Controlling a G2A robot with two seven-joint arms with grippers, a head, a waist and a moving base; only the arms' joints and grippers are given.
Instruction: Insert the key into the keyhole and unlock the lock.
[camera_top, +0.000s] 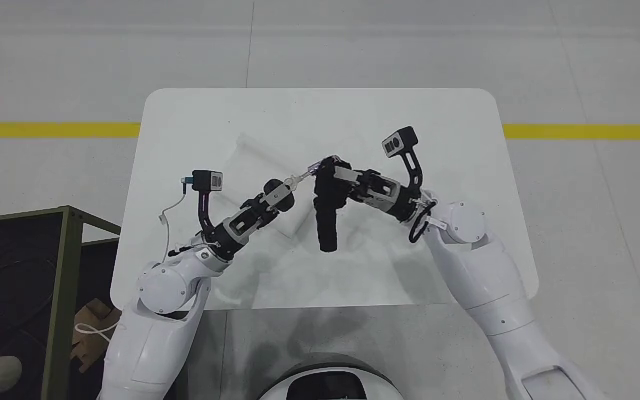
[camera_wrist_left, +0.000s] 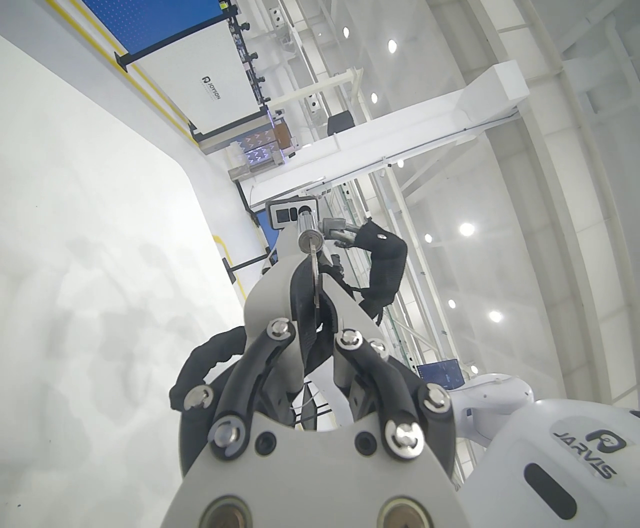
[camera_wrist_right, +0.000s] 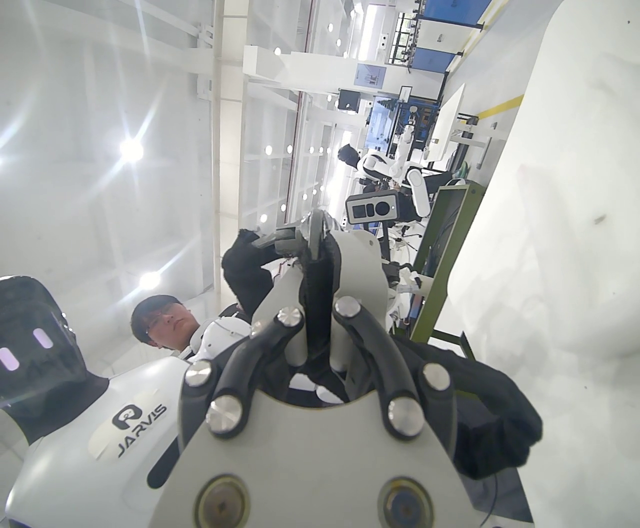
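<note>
Arms meet, raised above the table's (camera_top: 450, 260) middle. The left gripper (camera_top: 292, 184) is clamped flat on the key (camera_wrist_left: 315, 267), whose tip meets the keyhole in the lock's (camera_wrist_left: 309, 239) round end. The right gripper (camera_wrist_right: 314, 245) is closed on the lock's far part, holding it off the table. A white pad (camera_top: 250, 160) lies beneath the left gripper, toward the far left corner.
</note>
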